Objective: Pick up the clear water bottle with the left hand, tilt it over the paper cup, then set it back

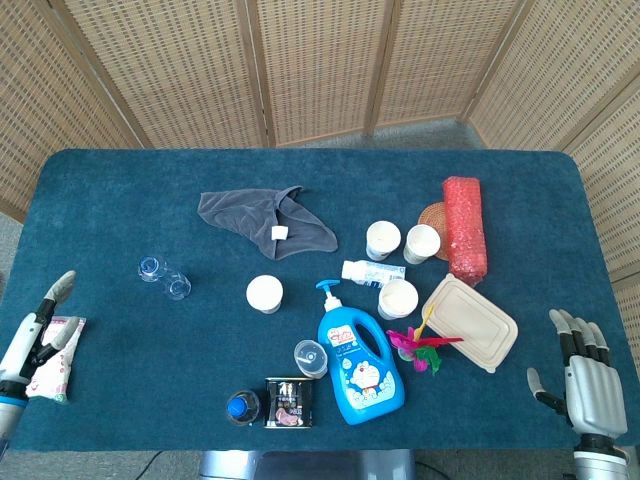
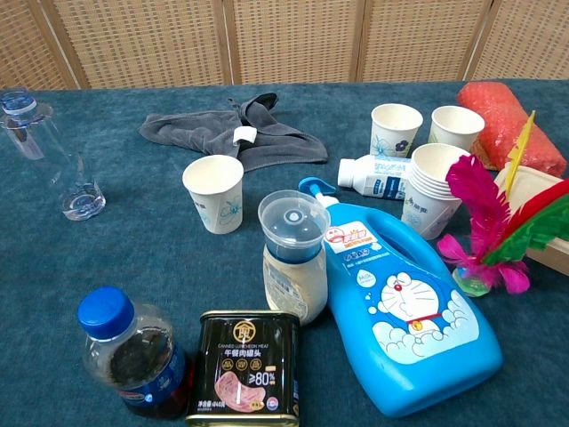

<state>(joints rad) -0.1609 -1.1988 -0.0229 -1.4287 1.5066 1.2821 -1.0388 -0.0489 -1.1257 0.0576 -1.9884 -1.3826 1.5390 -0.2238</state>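
Note:
The clear water bottle (image 1: 163, 277) stands upright on the blue tablecloth, left of centre; the chest view shows the bottle (image 2: 51, 156) at the far left, blue-tinted cap pointing up. A white paper cup (image 1: 265, 293) stands upright to its right, also seen as the cup (image 2: 214, 192) in the chest view. My left hand (image 1: 35, 328) is at the table's front left edge, turned edge-on, holding nothing, well short of the bottle. My right hand (image 1: 583, 372) hovers at the front right corner with fingers apart and empty. Neither hand shows in the chest view.
A pink-white packet (image 1: 52, 357) lies under my left hand. A grey cloth (image 1: 262, 220), more paper cups (image 1: 383, 239), a small white bottle (image 1: 365, 271), blue detergent bottle (image 1: 353, 361), tin (image 1: 290, 402), dark drink bottle (image 1: 240, 407), lidded jar (image 1: 310, 356), takeaway box (image 1: 470, 322), feather toy (image 1: 418, 347) and red roll (image 1: 465, 226) crowd the centre and right.

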